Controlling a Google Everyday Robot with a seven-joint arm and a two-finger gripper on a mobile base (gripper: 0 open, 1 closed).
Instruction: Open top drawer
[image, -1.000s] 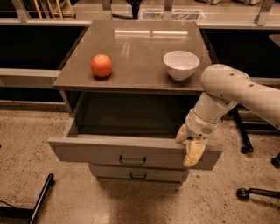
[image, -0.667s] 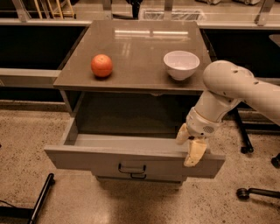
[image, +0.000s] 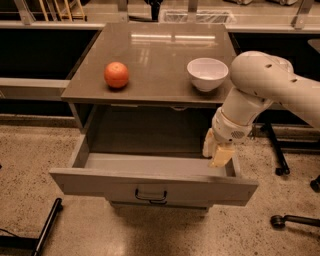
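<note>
The top drawer (image: 100, 184) stands open, pincer (image: 216, 153) over its right end, grip cannot be told.

End effector (image: 216, 154) sits inside right end of top drawer (image: 95, 183).

The top drawer (image: 150, 187) slid farther out toward the camera. The hand (image: 217, 152), earlier overlapping the front panel's right end, ended behind that panel, over the drawer's right side.

dim, warm | glare on cabinet top (image: 160, 67) | gripper (image: 216, 150) lit at top drawer's (image: 100, 182) right end
</note>
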